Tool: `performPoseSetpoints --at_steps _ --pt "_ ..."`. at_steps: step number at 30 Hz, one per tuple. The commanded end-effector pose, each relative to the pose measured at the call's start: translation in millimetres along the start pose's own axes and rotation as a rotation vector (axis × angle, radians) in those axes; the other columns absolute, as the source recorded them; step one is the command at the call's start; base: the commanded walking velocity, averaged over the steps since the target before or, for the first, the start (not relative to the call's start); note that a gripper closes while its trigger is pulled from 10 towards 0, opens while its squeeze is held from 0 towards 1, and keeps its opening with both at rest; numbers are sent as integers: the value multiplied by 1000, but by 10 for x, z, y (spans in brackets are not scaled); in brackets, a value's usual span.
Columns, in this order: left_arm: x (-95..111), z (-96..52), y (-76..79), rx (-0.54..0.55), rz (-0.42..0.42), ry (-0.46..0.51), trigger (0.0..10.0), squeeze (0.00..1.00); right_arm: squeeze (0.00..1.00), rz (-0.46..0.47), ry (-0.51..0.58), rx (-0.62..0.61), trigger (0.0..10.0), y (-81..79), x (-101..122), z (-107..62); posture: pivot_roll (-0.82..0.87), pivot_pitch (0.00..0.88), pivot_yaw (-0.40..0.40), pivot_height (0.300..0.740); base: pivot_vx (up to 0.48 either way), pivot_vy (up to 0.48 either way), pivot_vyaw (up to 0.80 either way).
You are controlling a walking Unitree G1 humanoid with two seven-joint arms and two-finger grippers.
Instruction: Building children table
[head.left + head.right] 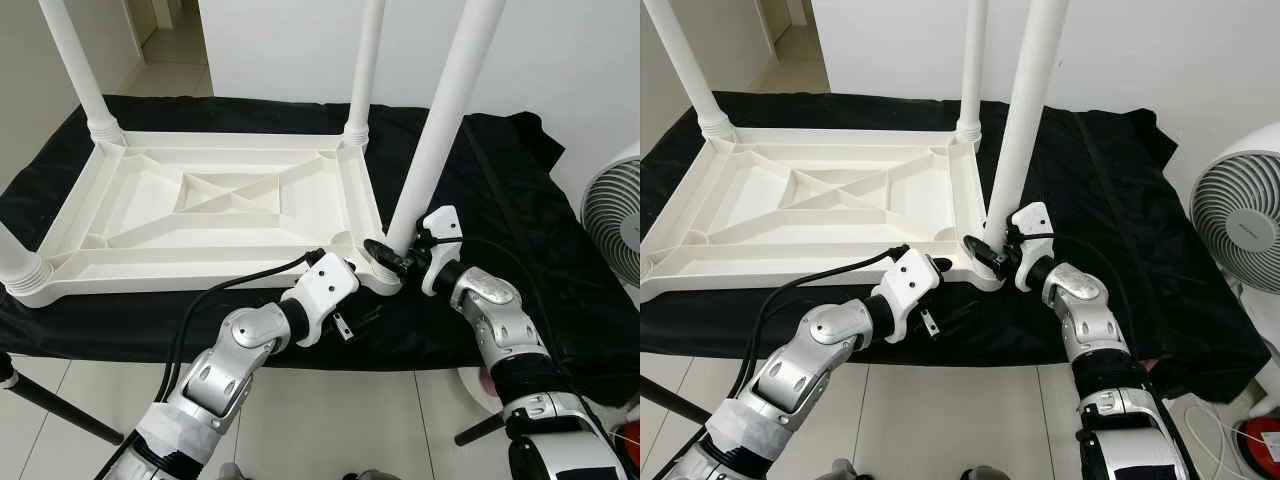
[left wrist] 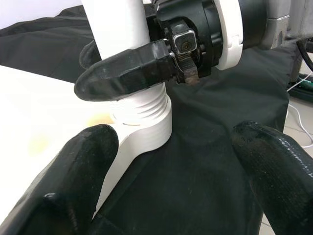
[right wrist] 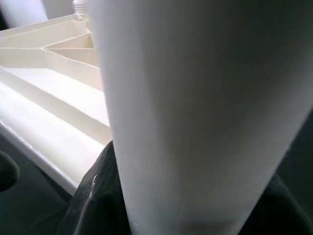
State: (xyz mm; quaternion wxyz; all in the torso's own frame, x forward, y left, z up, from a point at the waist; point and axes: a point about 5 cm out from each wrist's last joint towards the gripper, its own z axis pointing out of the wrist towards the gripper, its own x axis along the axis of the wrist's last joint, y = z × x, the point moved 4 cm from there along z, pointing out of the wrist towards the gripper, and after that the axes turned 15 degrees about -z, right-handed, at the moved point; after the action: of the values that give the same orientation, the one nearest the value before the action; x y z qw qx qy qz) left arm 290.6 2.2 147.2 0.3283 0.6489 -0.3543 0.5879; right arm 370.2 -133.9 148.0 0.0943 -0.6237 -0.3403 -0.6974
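Observation:
A white plastic children's table (image 1: 230, 200) lies upside down on a black cloth (image 1: 500, 170). Its legs stand up at the far left (image 1: 75, 60), far right (image 1: 365, 60) and near left (image 1: 15, 260) corners. At the near right corner a fourth leg (image 1: 445, 110) leans slightly in its threaded socket (image 2: 142, 122). My right gripper (image 1: 390, 255) is shut on this leg just above the socket; the leg (image 3: 195, 98) looms close in the right wrist view. My left gripper (image 2: 171, 181) hangs open just in front of that corner, holding nothing.
A white fan (image 1: 615, 215) stands to the right of the cloth. A black stand leg (image 1: 60, 405) crosses the tiled floor at the lower left. A black cable (image 1: 230, 285) runs along my left arm. White walls close off the back.

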Motion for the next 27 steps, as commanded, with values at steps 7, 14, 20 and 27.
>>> performPoseSetpoints --at_steps 7,14,20,27 --pt "1 6 79 -54 -7 -11 10000 0 0 43 -112 -232 10000 0 -92 -31 -112 70 -4 740 0 0 0" --pt "-14 8 103 -68 -10 -17 10000 0 0 101 -230 -574 10000 -2 -135 -205 -116 74 -1 740 0 0 0" --pt "-11 16 94 -70 -8 -18 10000 0 0 165 -281 -725 10000 -142 -117 -306 -116 74 -1 740 0 0 0" --pt "-8 22 107 -77 -3 -20 10000 0 0 166 -283 -731 10000 -147 -53 -265 -115 63 -5 740 0 0 0"
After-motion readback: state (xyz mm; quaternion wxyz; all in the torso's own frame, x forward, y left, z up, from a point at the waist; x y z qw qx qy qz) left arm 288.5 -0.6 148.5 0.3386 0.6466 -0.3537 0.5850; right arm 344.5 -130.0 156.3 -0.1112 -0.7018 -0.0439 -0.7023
